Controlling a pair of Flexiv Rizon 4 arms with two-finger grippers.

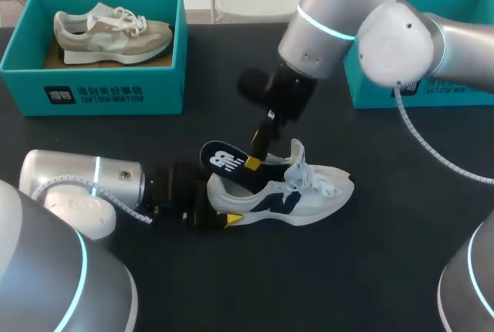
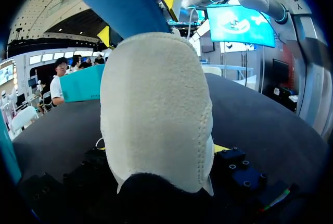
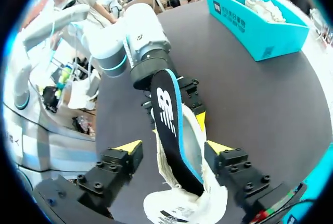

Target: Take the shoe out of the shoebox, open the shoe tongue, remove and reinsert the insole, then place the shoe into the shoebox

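A white and navy shoe (image 1: 297,197) lies on its sole on the dark table. Its heel (image 2: 156,114) sits between the fingers of my left gripper (image 1: 224,210), which press on it from both sides. A dark insole (image 1: 225,160) with a blue edge sticks up out of the shoe's opening, leaning toward the heel. My right gripper (image 3: 173,146) hangs over the shoe with its yellow tips spread wide on either side of the insole (image 3: 169,125), touching neither face. The shoe's tongue (image 1: 297,153) stands pulled up.
A teal shoebox (image 1: 93,93) at the back left holds a beige shoe (image 1: 108,32). A second teal shoebox (image 1: 432,94) stands at the back right, partly hidden by my right arm. Bare table lies in front of the shoe.
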